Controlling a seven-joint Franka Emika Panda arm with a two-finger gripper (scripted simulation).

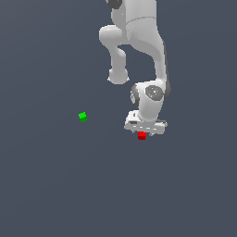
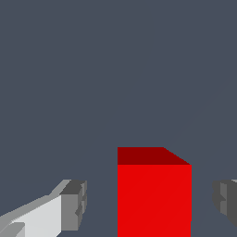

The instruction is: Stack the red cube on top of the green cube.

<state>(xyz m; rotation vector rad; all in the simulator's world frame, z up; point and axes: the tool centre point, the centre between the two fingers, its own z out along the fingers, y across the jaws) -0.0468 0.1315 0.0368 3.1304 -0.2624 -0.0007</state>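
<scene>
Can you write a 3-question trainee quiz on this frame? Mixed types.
1. True or false: the red cube already sits on the green cube.
2. In the wrist view, the red cube lies: A) between the fingers, gaps either side; B) outside them; C) clamped tight.
3. In the exterior view, on which side of the gripper is the green cube?

Key: 1 false; 2 A; 3 the exterior view's left.

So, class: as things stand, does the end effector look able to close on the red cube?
Probably yes. In the wrist view the red cube sits between the open fingers of the end effector, with a gap on each side and nothing between them. The green cube lies well apart.
</scene>
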